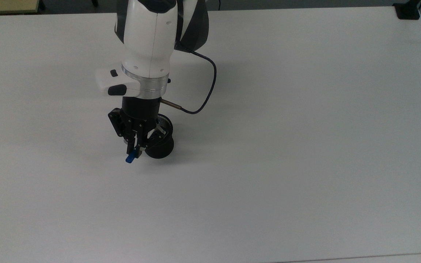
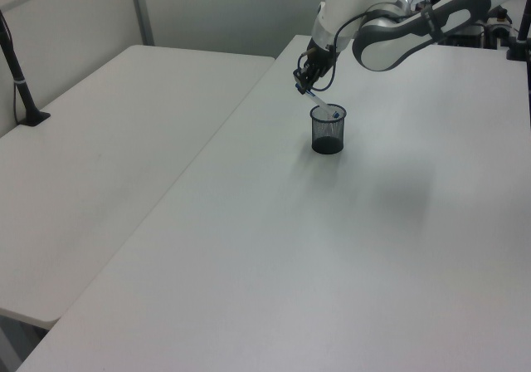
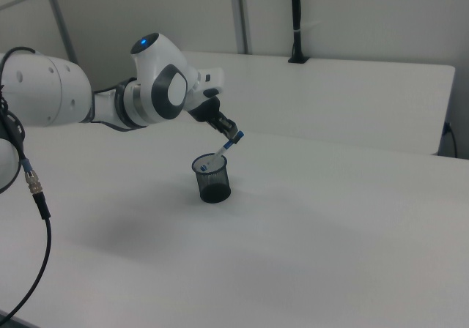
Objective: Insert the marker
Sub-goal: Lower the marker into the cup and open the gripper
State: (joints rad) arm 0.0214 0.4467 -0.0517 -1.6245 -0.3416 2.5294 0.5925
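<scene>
The marker (image 3: pixel 220 152), white with blue ends, hangs tilted in my gripper (image 3: pixel 231 135), which is shut on its upper part. Its lower end sits in the mouth of the black mesh cup (image 3: pixel 212 181). In the left view the marker (image 2: pixel 322 103) slants down from the gripper (image 2: pixel 306 87) to the cup (image 2: pixel 328 131) rim. From the top view, the gripper (image 1: pixel 134 150) partly covers the cup (image 1: pixel 162 148), and the marker's blue upper end (image 1: pixel 129 159) sticks out to the top view's left of the cup.
The cup stands on a wide white table (image 1: pixel 287 146). A dark cable (image 1: pixel 205 98) loops off the wrist. A second white table (image 2: pixel 99 139) adjoins, with a black clamped post (image 2: pixel 17 65) at the left view's left.
</scene>
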